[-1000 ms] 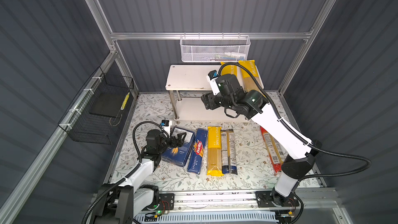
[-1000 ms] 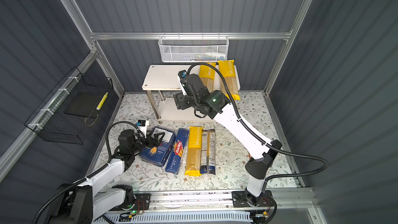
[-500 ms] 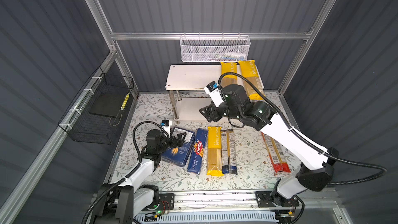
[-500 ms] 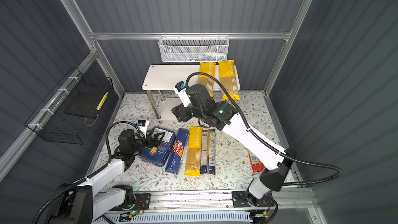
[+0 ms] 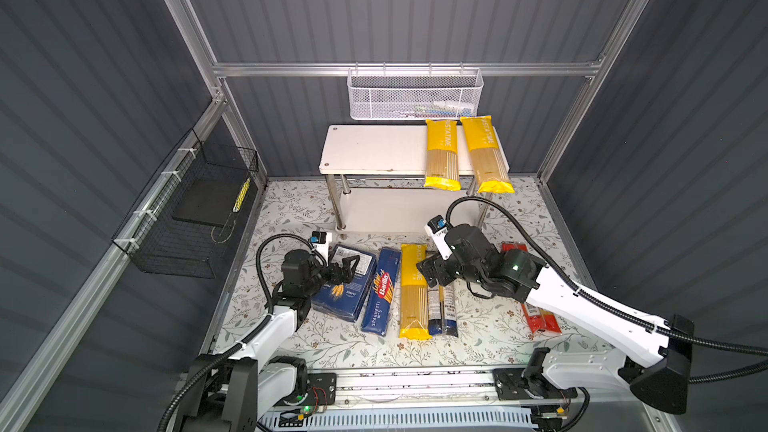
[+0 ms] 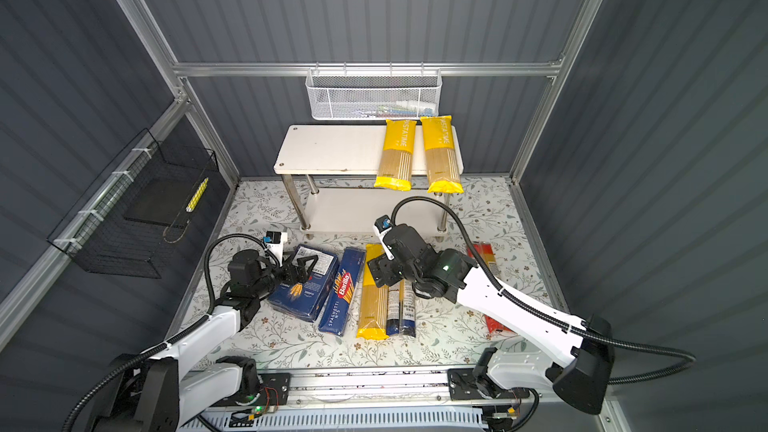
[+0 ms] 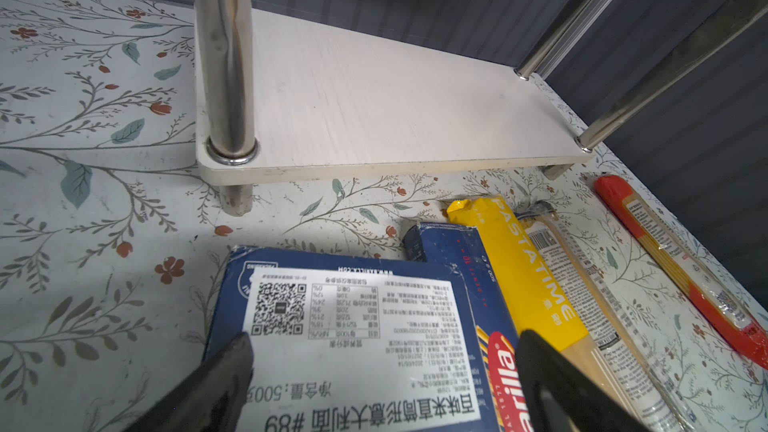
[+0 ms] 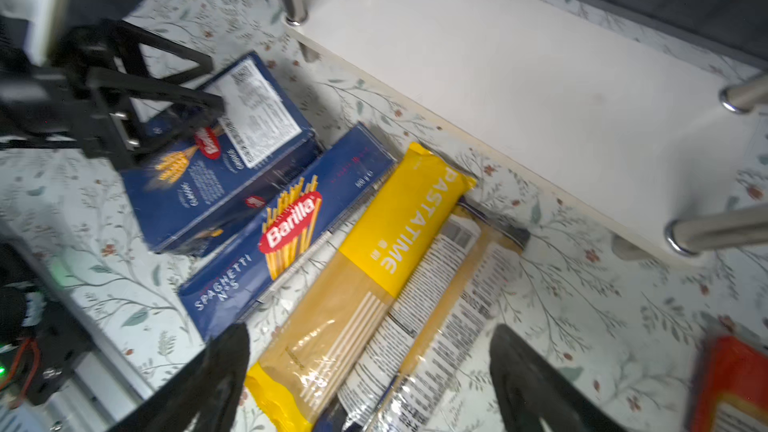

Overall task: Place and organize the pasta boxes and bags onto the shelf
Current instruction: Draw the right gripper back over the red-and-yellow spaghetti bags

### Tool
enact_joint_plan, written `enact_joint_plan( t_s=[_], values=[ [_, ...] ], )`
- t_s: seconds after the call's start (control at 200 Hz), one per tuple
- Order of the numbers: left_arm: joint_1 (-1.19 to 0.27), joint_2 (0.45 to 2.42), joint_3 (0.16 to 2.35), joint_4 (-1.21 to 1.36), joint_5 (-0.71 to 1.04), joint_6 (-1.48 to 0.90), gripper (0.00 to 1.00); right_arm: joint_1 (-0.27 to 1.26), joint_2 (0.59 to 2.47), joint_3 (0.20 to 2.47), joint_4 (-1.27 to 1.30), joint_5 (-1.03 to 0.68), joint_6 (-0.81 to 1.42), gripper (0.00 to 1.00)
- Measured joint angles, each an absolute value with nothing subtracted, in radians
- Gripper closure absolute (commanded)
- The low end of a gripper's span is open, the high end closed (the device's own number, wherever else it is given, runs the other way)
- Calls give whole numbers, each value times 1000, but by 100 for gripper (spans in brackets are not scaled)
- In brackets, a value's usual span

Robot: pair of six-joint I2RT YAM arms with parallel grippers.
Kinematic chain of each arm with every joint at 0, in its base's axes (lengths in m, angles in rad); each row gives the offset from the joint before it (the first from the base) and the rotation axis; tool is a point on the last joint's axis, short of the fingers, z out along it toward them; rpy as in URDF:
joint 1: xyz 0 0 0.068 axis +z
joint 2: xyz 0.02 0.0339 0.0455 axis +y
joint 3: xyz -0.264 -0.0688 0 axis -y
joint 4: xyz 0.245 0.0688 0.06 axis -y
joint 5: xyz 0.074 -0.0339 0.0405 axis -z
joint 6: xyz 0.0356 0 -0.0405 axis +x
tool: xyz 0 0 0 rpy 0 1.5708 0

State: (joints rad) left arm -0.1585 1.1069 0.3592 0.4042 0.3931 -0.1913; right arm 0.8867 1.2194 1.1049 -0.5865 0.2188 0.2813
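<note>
At far left in both top views, the left gripper (image 5: 348, 270) hovers over the wide Barilla box (image 5: 345, 301). Its jaws are spread and empty. Beside the box lie the slim SPAGHETTI box (image 5: 381, 290), then a yellow PASTATIME bag (image 5: 411, 292) touching a dark bag (image 5: 442, 309). All four lie on the floral mat (image 5: 299, 209) with their long axes running from the front rail toward the shelf (image 5: 374, 151).

The right gripper (image 8: 370, 342) hangs directly above the yellow and dark bags, near their shelf-side ends. It is wide open and grips nothing. In the right wrist view its fingers (image 8: 232, 351) straddle both packets across their width, at a slant to their long axis. Closing there would likely catch both packets, so taking one probably calls for a shift sideways first.

The right arm is clearly the nearer to this pair. Farther right, a red-ended bag (image 5: 540, 317) lies apart from the row. Two yellow bags (image 5: 441, 151) already rest on the right end of the shelf's top board, overhanging its front edge.
</note>
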Motion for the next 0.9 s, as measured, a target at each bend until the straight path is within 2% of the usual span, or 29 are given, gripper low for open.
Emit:
enact_joint_plan(
  t_s=[0.125,0.355,0.67,0.9],
  values=[
    [-159,1107,359,405,393,-191,1,826,1179,1045,-631,281,356,4],
    [-159,1107,359,404,393,-191,1,688,1142,977,-683,295,466,1],
    [-159,1107,359,404,393,-191,1,445,1073,791,-651,308,584,1],
    [-159,1107,359,404,393,-191,1,348,1079,746,-594,316,627,1]
  ],
)
